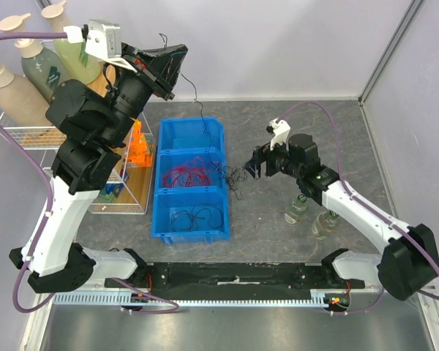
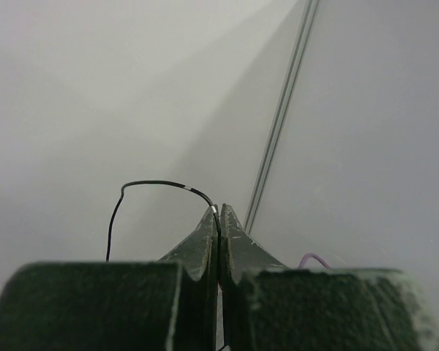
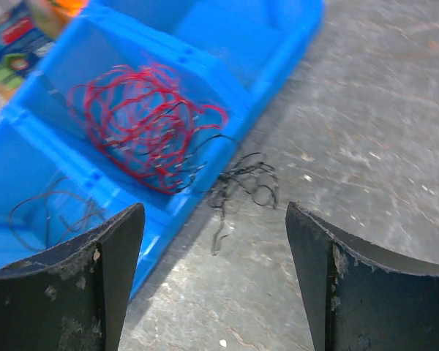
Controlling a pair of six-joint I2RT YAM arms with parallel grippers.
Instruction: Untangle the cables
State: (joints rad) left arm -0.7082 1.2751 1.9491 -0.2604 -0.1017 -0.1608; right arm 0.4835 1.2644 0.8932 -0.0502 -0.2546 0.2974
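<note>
Left hand (image 2: 219,213) high, pinching black cable (image 2: 154,183): likely drawing strand free. Right hand (image 3: 214,213) spread; black tangle (image 3: 243,179) ahead, ungrasped.

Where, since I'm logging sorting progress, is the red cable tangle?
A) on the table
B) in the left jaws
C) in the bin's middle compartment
C: the red cable tangle lies inside the middle compartment of the blue bin, not on the table.
</note>
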